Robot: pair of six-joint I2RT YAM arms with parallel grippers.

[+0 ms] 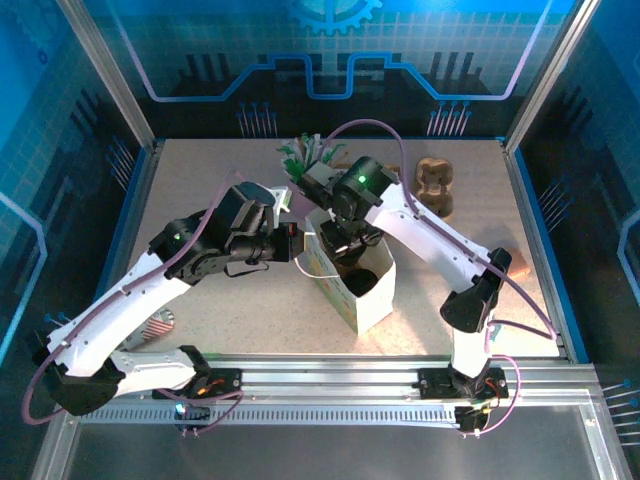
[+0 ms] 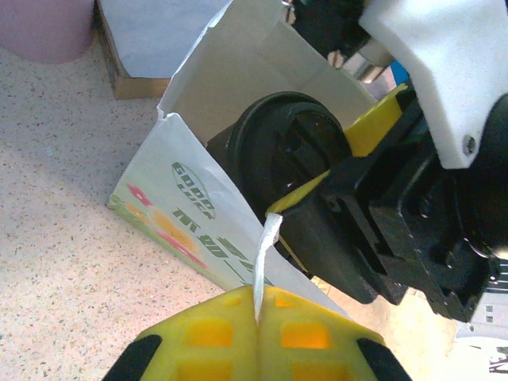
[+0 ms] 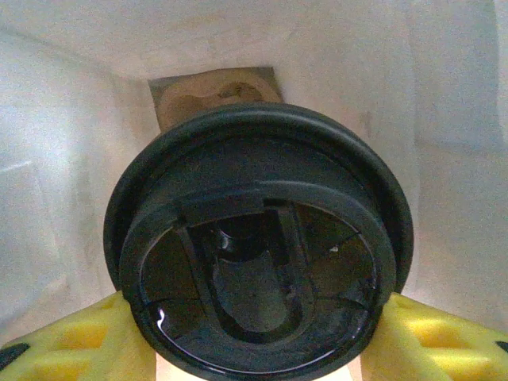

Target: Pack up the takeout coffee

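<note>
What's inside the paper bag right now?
Inside the paper bag is the takeout coffee, its black lid facing up and the right pincer gripping it. There is brown cardboard at the bag's bottom. The lid hides the cup body.

Premises assessed as a robotics test cell in a laboratory, not a home or a shop. Grounds:

- The enclosure is built of aluminium frame posts point(image 1: 100, 70) and blue tinted panels point(image 1: 200, 40) printed with a gear emblem point(image 1: 335, 12) and circuit-style lines.
- The left arm point(image 1: 120, 300) and right arm point(image 1: 430, 235) are bolted to a slotted metal rail point(image 1: 330, 385) at the near edge of a speckled table point(image 1: 200, 180).
</note>
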